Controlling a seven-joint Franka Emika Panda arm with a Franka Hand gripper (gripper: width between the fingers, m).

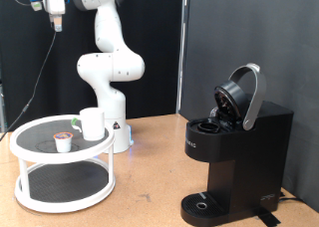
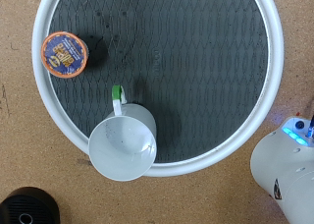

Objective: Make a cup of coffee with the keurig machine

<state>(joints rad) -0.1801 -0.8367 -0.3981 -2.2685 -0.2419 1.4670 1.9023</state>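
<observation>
Black and blue fittings mark the gripper (image 1: 52, 10), high at the exterior view's top left; whether its fingers are apart or together cannot be told. Only the wrist view shows the cup (image 2: 123, 145) from above: white, empty, its handle carrying a green tab, beside a coffee pod (image 2: 65, 54) on the round white stand (image 2: 272, 47). The exterior view shows the keurig machine (image 1: 239, 157), matte black, lid raised, standing right.

Brown table (image 1: 150, 172) carries white rack (image 1: 62, 177), keurig machine (image 1: 234, 157), robot base (image 1: 118, 137).
</observation>
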